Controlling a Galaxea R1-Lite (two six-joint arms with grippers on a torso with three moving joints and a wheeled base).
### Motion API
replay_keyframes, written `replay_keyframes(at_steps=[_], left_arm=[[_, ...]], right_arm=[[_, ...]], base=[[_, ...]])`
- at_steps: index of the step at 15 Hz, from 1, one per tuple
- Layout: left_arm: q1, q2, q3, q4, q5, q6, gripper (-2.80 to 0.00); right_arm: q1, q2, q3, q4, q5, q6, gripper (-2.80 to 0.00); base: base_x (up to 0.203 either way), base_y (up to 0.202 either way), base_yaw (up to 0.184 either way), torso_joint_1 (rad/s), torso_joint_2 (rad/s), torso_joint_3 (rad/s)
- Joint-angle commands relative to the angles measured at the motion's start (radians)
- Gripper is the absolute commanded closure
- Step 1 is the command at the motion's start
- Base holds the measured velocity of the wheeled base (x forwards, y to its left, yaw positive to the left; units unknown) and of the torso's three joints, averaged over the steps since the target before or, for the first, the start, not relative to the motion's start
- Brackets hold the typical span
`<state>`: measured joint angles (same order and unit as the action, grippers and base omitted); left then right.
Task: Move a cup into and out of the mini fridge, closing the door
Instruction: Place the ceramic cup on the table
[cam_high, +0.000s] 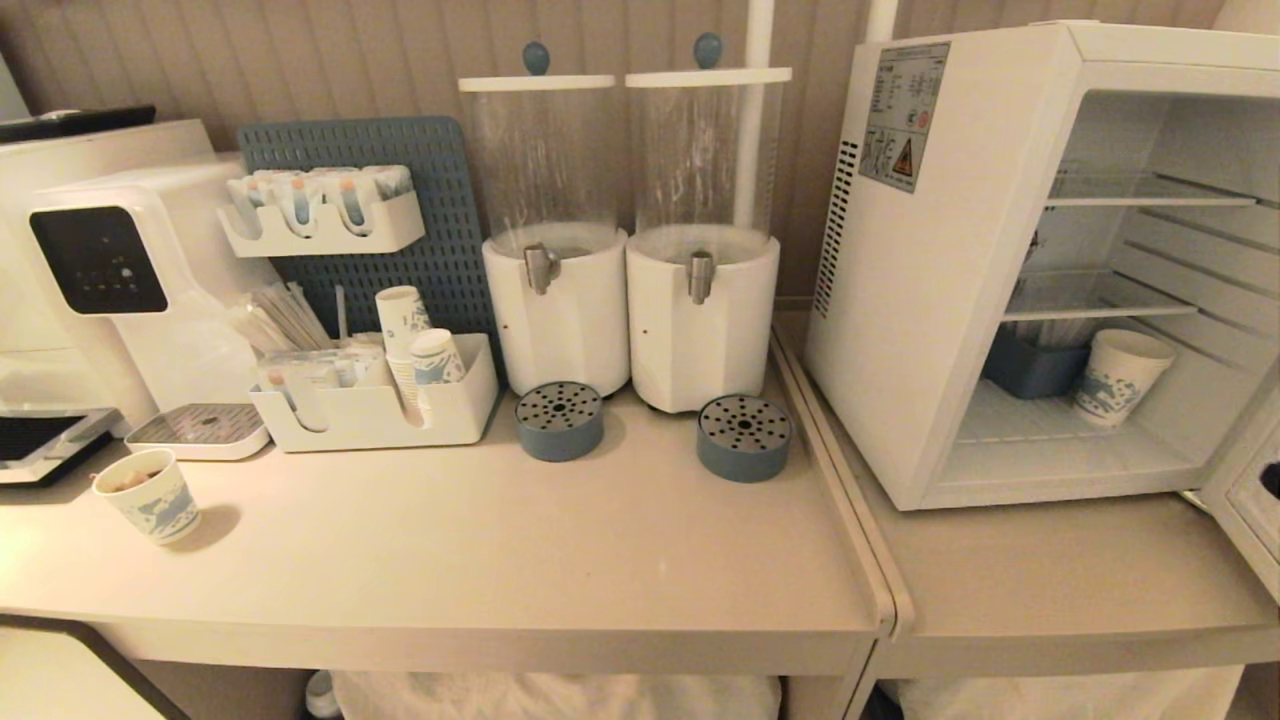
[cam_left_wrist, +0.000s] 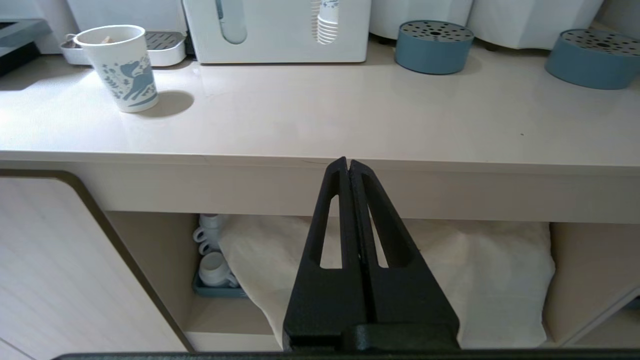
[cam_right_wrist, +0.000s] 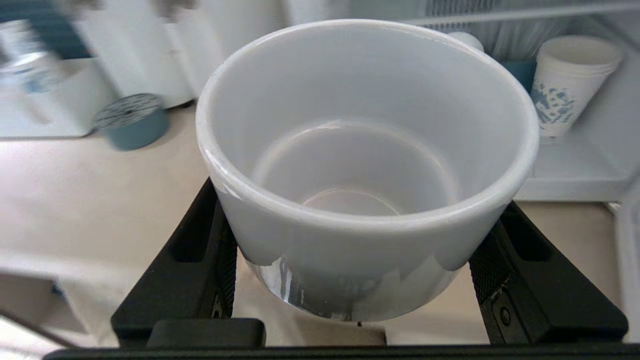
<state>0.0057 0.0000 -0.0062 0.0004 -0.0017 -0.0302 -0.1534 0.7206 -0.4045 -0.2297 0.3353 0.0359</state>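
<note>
Right gripper (cam_right_wrist: 350, 280) clamped the cup (cam_right_wrist: 365, 165) (only my wrist view showed it) | mini fridge (cam_high: 1000, 250) at 2 o'clock in head view, standing open | left gripper (cam_left_wrist: 348, 167) closed, parked below counter (cam_left_wrist: 320, 125).

L end effector (cam_left_wrist: 348, 165): black, slotted fingers | R end effector (cam_right_wrist: 350, 280): black, textured pads, screw

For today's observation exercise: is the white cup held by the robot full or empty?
Empty. In the right wrist view the cup, gripped between the right gripper's jaws, shows its bare white bottom with no liquid inside.
</note>
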Motion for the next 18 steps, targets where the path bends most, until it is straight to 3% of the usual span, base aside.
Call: replay_keyframes(at_steps=[1, 4, 8, 10, 12, 13, 15, 16, 18], left_arm=[[0.000, 0.002, 0.000, 0.000, 0.000, -0.002, 0.00], [0.000, 0.002, 0.002, -0.002, 0.000, -0.005, 0.00], [0.000, 0.002, 0.001, -0.002, 0.000, -0.005, 0.00], [0.000, 0.002, 0.001, -0.002, 0.000, -0.005, 0.00], [0.000, 0.002, 0.000, -0.002, 0.000, -0.005, 0.00], [0.000, 0.002, 0.002, -0.002, 0.000, -0.005, 0.00], [0.000, 0.002, 0.001, -0.002, 0.000, -0.005, 0.00], [0.000, 0.002, 0.000, -0.002, 0.000, -0.005, 0.00], [0.000, 0.002, 0.000, 0.000, 0.000, -0.005, 0.00]], right_arm=[[0.017, -0.235, -0.030, 0.186, 0.008, -0.014, 0.00], [0.112, -0.373, -0.078, 0.400, 0.007, -0.030, 0.00], [0.147, -0.595, -0.037, 0.499, -0.016, -0.025, 0.00], [0.151, -0.704, 0.043, 0.486, -0.112, -0.023, 0.00], [0.153, -0.720, 0.163, 0.373, -0.267, -0.022, 0.00], [0.153, -0.720, 0.244, 0.285, -0.305, -0.031, 0.00], [0.153, -0.720, 0.393, 0.108, -0.346, -0.079, 0.00], [0.153, -0.721, 0.412, 0.104, -0.353, -0.097, 0.00], [0.153, -0.721, 0.402, 0.225, -0.327, -0.118, 0.00]], base=[[0.000, 0.000, 0.000, 0.000, 0.00, 0.000], [0.000, 0.000, 0.000, 0.000, 0.00, 0.000], [0.000, 0.000, 0.000, 0.000, 0.00, 0.000], [0.000, 0.000, 0.000, 0.000, 0.00, 0.000], [0.000, 0.000, 0.000, 0.000, 0.00, 0.000], [0.000, 0.000, 0.000, 0.000, 0.00, 0.000], [0.000, 0.000, 0.000, 0.000, 0.00, 0.000], [0.000, 0.000, 0.000, 0.000, 0.00, 0.000], [0.000, 0.000, 0.000, 0.000, 0.00, 0.000]])
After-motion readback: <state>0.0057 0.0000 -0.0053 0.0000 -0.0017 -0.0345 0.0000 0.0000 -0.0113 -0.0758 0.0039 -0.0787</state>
